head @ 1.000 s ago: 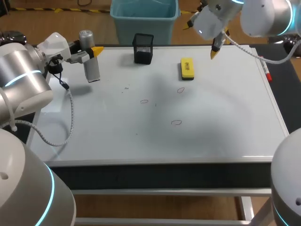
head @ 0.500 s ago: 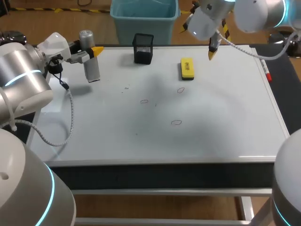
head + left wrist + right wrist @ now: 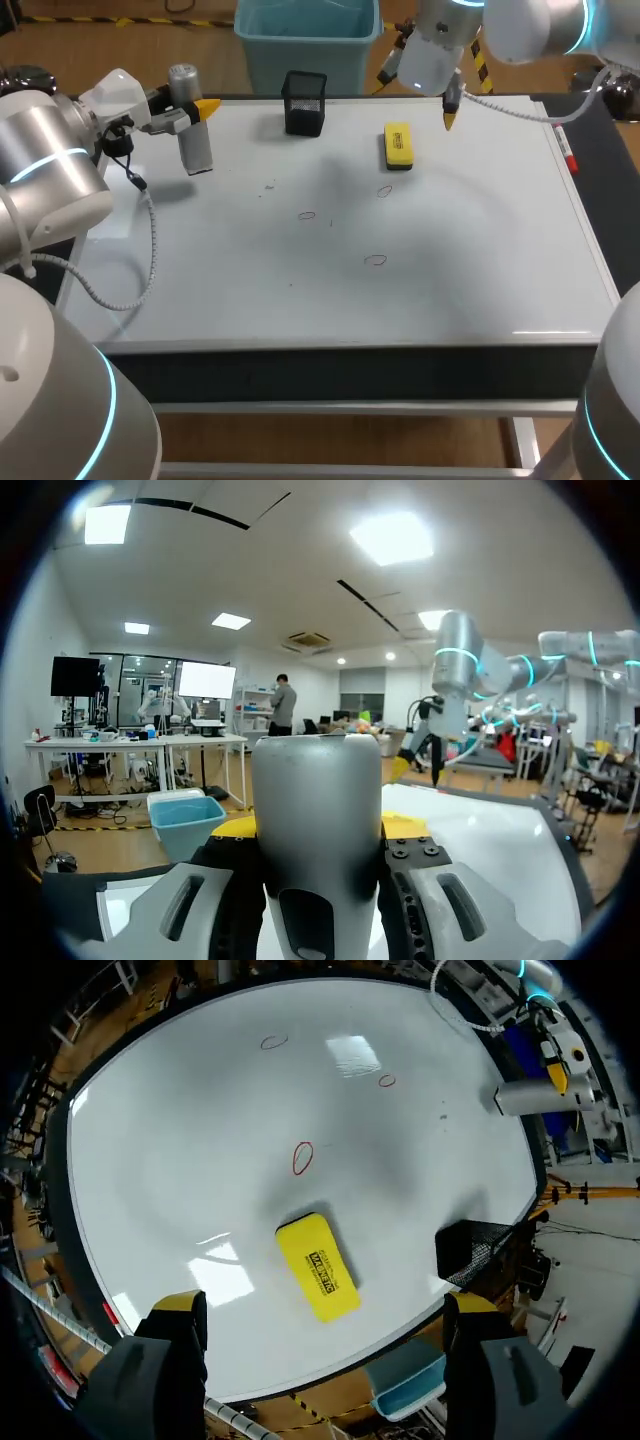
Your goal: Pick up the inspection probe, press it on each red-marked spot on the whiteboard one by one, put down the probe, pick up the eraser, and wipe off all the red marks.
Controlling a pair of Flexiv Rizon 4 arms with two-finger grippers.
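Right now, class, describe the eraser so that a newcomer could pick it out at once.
Start at the big whiteboard and look along its far edge, to the right of the black mesh cup. The eraser lies flat there, just behind a red ring mark. It is the only yellow block on the board.

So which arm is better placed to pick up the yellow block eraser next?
Right, probably. The right gripper is open and hangs over the yellow block eraser, while the left gripper is shut on the silver cylindrical probe at the far left of the whiteboard.
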